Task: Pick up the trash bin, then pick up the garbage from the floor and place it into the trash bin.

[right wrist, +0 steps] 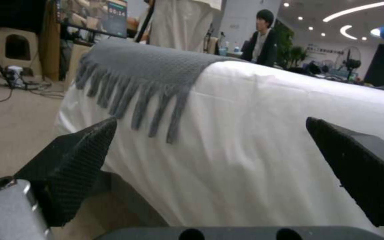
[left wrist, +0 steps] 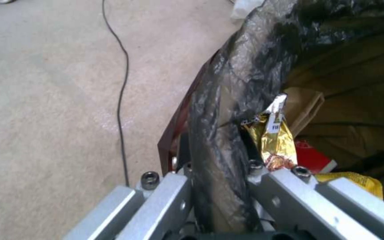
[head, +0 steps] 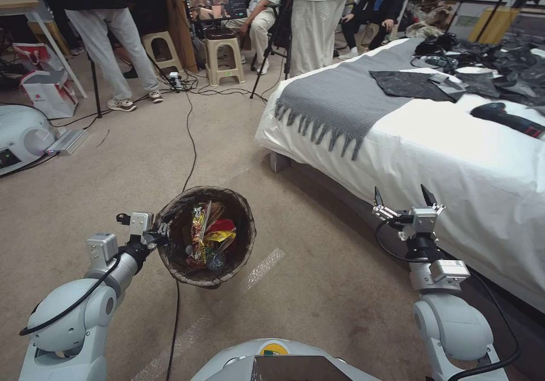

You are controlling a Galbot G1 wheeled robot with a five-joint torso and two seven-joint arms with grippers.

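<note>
The small round trash bin (head: 230, 267), lined with a dark crinkled plastic bag folded over its rim, hangs tilted above the tan short-pile carpet floor (head: 318, 290), its mouth turned up toward the head camera. The left gripper (head: 162, 234) holds it at the rim's 9 o'clock edge, fingers clamped together over the bag-covered lip. Inside lies the garbage (head: 207, 236): gold and yellow snack packets, a red wrapper, brown paper.

Open carpet spreads from the bin toward 12 o'clock, crossed by a thin black cable (head: 192, 142) that runs under the bin. A faint pale tape strip (head: 258, 273) lies at the bin's 4 o'clock. At 2 o'clock the white-sheeted bed (head: 454, 159) closes off the room; its near edge runs just beside the right gripper (head: 404, 200), which points forward, about level, with its black fingers spread apart and nothing between them. A grey fringed blanket (head: 340, 103) hangs over the bed's corner.

The left wrist view shows the pinch up close: the bag-wrapped rim (left wrist: 218, 140) passes between the metal finger links, one inside the bin, one outside, with a gold packet (left wrist: 274, 140) just inside. The right wrist view looks between its two dark fingertips (right wrist: 78, 156) straight at the bed sheet (right wrist: 254, 140) and the blanket fringe (right wrist: 156, 100).
</note>
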